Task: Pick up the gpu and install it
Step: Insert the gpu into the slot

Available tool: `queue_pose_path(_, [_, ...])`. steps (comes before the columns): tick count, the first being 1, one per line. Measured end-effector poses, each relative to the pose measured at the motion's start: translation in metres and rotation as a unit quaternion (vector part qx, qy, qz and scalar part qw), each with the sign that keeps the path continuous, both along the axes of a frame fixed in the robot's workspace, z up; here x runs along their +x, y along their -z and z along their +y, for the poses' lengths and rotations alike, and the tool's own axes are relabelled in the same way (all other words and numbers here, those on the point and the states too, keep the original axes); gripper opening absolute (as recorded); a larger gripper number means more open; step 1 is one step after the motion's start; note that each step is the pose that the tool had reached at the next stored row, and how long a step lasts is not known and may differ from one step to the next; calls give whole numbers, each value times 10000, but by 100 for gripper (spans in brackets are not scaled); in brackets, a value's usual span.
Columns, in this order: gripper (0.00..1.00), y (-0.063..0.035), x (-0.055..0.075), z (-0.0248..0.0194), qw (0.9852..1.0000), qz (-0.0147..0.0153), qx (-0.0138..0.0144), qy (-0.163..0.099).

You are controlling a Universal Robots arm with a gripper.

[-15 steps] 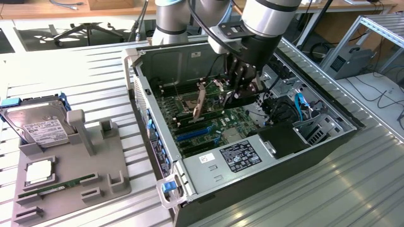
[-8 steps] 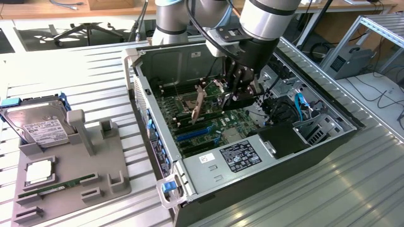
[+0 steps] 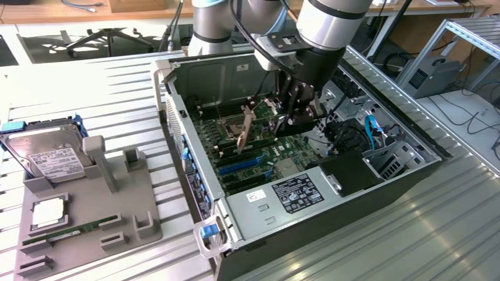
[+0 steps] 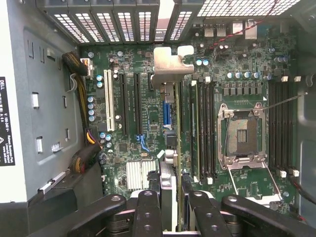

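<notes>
Inside the open computer case (image 3: pixel 258 199), my gripper (image 3: pixel 293 120) hangs above the green motherboard (image 3: pixel 234 152). It is shut on the gpu (image 3: pixel 248 126), a thin card held on edge. In the wrist view the gpu (image 4: pixel 170 66) runs edge-on from between my fingers (image 4: pixel 148 207) to its silver bracket, which points at the slotted rear wall (image 4: pixel 123 19). The card hovers over the expansion slots, about in line with a blue slot (image 4: pixel 167 113). It is not seated in any slot.
Black slots (image 4: pixel 137 103) and a white slot (image 4: pixel 109 106) lie beside the card, and the RAM slots (image 4: pixel 207 128) and CPU socket (image 4: pixel 242 133) lie on its other side. At the exterior view's left, a grey fixture (image 3: pixel 117 231) holds a hard drive (image 3: pixel 47 155), a CPU (image 3: pixel 48 212) and a RAM stick (image 3: pixel 70 230).
</notes>
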State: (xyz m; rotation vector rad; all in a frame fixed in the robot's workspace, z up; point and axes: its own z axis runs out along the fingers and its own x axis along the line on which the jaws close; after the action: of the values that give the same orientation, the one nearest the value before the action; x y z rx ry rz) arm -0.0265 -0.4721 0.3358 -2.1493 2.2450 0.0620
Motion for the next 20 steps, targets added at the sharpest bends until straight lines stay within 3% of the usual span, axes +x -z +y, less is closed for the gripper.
queue_pose_path(20, [27, 33, -95, -10, 10000, 0, -1, 0])
